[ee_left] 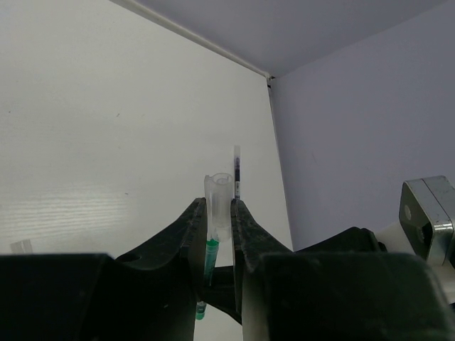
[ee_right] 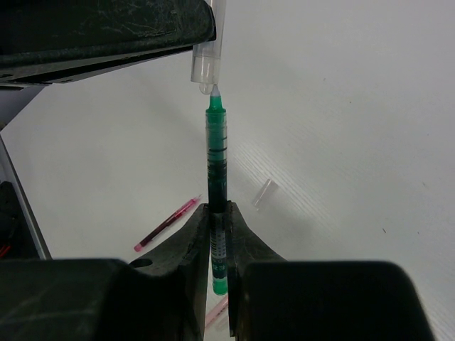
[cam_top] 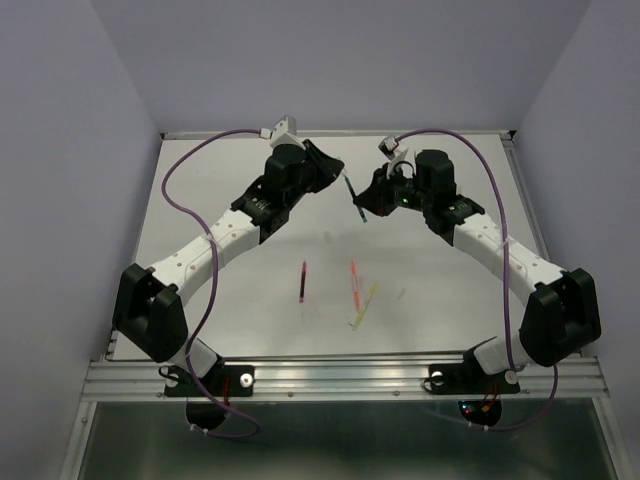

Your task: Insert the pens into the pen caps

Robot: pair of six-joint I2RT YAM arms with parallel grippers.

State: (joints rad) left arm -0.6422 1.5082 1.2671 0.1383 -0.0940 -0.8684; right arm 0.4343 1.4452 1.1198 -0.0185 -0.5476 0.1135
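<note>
My left gripper [cam_top: 335,172] is shut on a clear pen cap [ee_left: 218,202], which stands up between its fingers. My right gripper [cam_top: 368,203] is shut on the green pen [ee_right: 217,160] and holds it raised above the table. The pen [cam_top: 352,192] spans the gap between the two grippers. In the right wrist view its tip touches the end of the cap [ee_right: 206,67]. The green tip [ee_left: 211,254] shows just under the cap in the left wrist view. The maroon pen [cam_top: 302,281], orange-red pen [cam_top: 354,283] and yellow pen [cam_top: 364,305] lie on the table nearer me.
A dark pen [ee_left: 237,170] lies on the white table beyond the left gripper. A loose clear cap [ee_right: 266,192] lies right of the green pen, and another faint one [ee_left: 20,246] far left. The table's metal rail [cam_top: 340,372] runs along the near edge.
</note>
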